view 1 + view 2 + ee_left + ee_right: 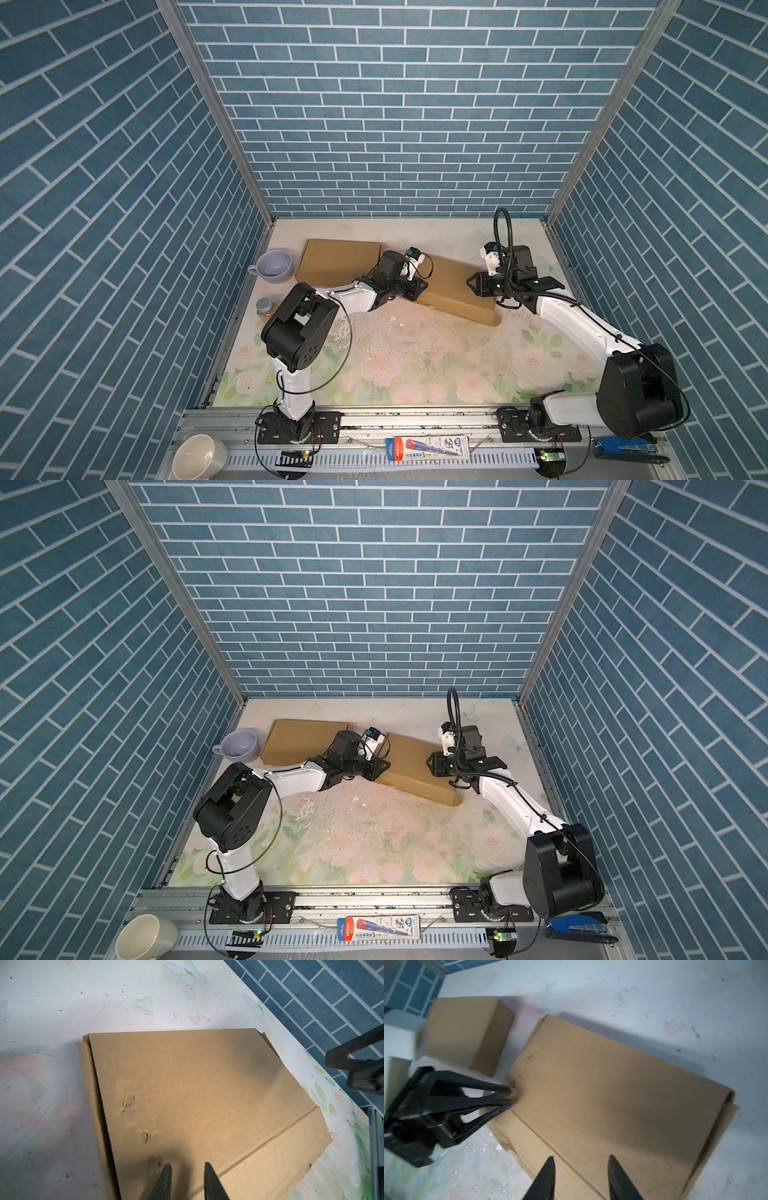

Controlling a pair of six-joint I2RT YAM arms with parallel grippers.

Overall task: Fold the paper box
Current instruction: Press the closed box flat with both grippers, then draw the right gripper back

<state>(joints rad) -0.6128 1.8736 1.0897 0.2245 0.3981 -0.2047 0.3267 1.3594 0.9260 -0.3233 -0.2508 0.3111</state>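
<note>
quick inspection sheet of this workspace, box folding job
surface: table floral, scuffed, white flecks
job's things: box low, mid-table, flap lying out on near side; second box behind left
clutter: cup, jar at left edge; bowl, pack, stapler along front rail
grippers: left gripper tips at box's edge, narrowly apart, grip unclear; right gripper open above box, holding nothing
cables: cable loops off left arm; hose arches over right wrist
surroundings: brick walls on three sides
</note>
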